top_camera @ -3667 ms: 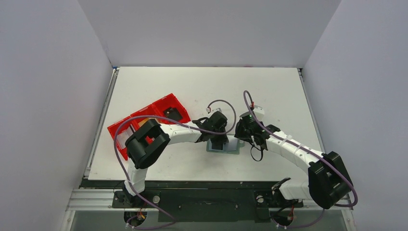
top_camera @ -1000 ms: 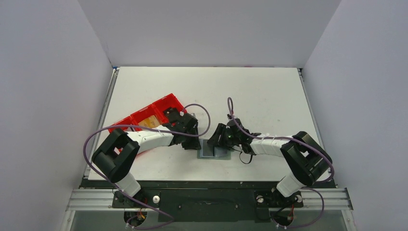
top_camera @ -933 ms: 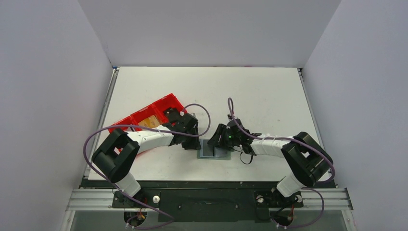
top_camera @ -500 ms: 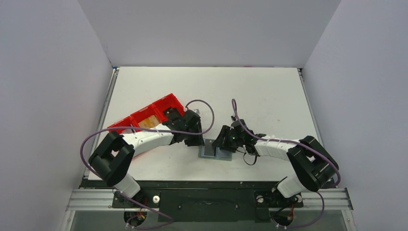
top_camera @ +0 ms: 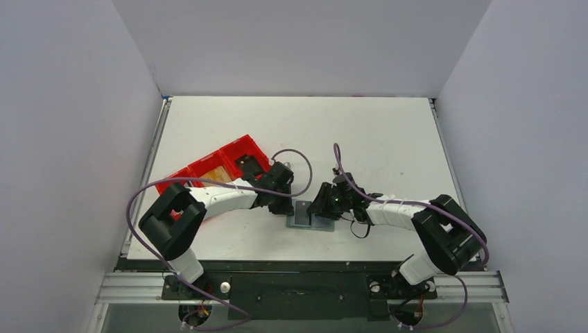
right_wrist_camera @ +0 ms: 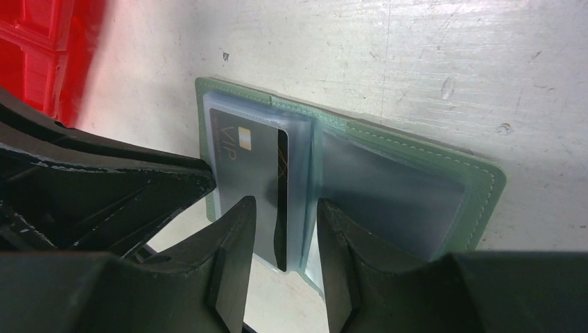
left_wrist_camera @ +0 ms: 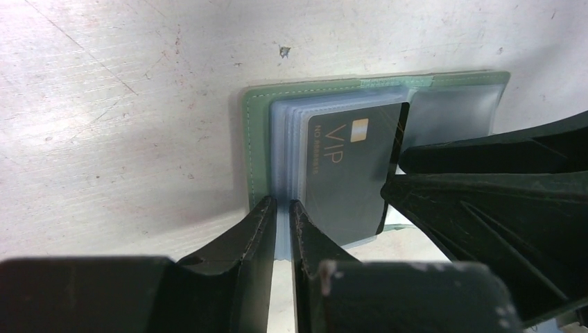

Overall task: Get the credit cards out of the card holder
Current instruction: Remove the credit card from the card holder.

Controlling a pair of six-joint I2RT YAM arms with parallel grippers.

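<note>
The grey-green card holder (top_camera: 306,216) lies open on the table between both grippers. In the left wrist view it (left_wrist_camera: 258,139) shows clear sleeves and a dark grey credit card (left_wrist_camera: 350,170) marked VIP. My left gripper (left_wrist_camera: 282,205) is shut on the near edge of the sleeves at the holder's left side. My right gripper (right_wrist_camera: 286,205) is open, its fingers (right_wrist_camera: 232,250) on either side of the dark card's (right_wrist_camera: 249,163) free edge, not touching it. A tan-yellow card (top_camera: 216,175) lies in the red tray's middle compartment.
The red three-compartment tray (top_camera: 182,182) stands left of the holder, with a dark flat thing (top_camera: 249,164) in its far compartment. Both arms meet low over the holder near the table's front middle. White table (top_camera: 388,139) stretches behind them.
The tan-yellow card has been in the tray since the earliest frame. Over the last second my left gripper stayed at the holder's left edge. The right gripper has moved left and down since the earliest frame.
</note>
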